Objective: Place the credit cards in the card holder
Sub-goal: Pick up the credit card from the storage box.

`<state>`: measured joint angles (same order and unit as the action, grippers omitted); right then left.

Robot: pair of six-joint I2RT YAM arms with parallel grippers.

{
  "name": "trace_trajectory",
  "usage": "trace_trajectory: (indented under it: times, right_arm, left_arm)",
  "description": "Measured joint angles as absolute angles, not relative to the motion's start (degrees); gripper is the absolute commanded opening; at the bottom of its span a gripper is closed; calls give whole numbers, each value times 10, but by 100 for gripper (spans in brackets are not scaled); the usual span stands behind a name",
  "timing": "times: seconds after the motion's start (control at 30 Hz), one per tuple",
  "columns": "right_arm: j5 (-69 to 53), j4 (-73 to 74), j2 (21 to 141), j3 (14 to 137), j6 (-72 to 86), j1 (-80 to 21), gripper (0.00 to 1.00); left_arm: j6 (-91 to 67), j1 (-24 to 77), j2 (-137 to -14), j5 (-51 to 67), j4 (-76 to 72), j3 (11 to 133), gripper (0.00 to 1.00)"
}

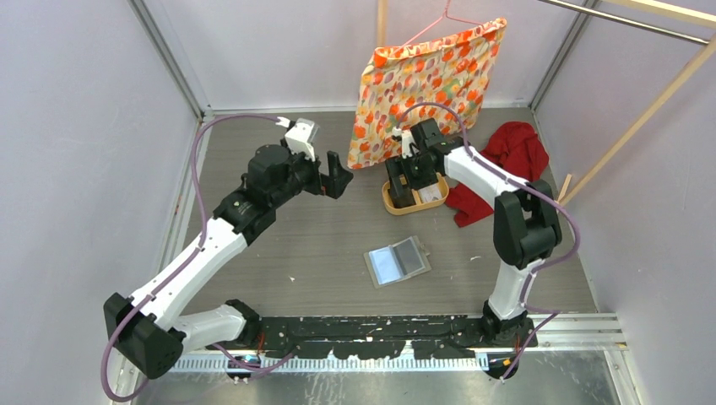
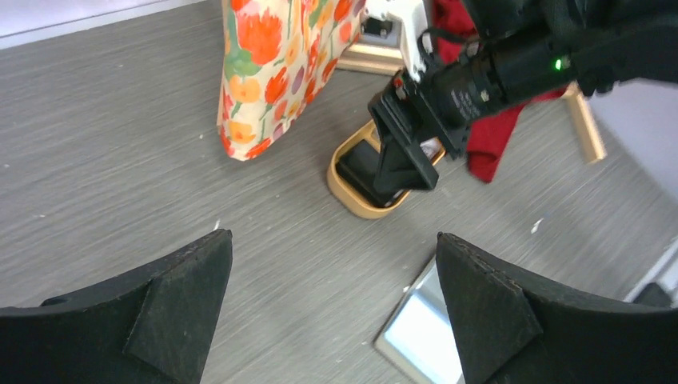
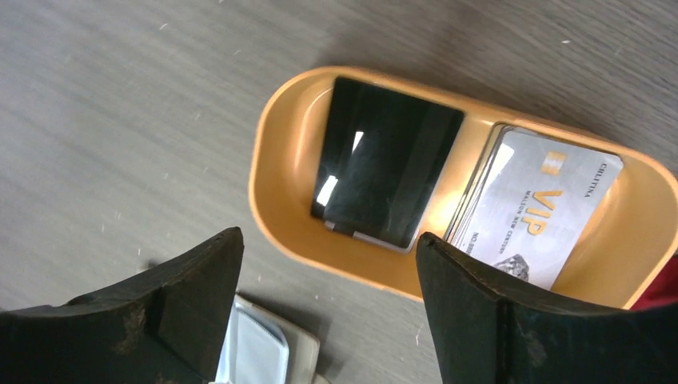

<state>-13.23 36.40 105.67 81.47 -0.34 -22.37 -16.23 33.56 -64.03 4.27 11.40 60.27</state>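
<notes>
On the bench [image 1: 321,245]: we found the card holder [image 1: 397,261] lying open and flat, pale pocketed side up, near the middle and closer to the arm bases than anything else.
Cards: we saw the credit cards [image 1: 431,195] lying in an oval tan tray [image 3: 264,184], none of them in the card holder. A black card [image 3: 388,172] lay at one end and a silver card [image 3: 536,208] marked VIP at the other (edges of several more showed under the silver one).
Tray's neighbours: it sat just beside the lower corner of a floral bag [image 1: 431,84] hung from a hanger, with a red cloth [image 1: 519,148] near its other side.
Left arm: the left tool [image 2: 332,240] hung above bare bench to the left of the tray. Its fingers were spread wide with nothing between them, and it pointed toward the tray.
Right arm: the right tool [image 3: 329,238] hovered directly over the tray. Its fingers stood apart and gripped nothing, and from the wrist we saw the black card through the gap.
</notes>
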Motion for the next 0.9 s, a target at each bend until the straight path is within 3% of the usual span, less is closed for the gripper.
trace_trajectory:
  times: [0.9]
  right_arm:
    - [-51,362,1185,887,47,-234,78]
  left_arm:
    - [-70,330,-648,53,171,559,99]
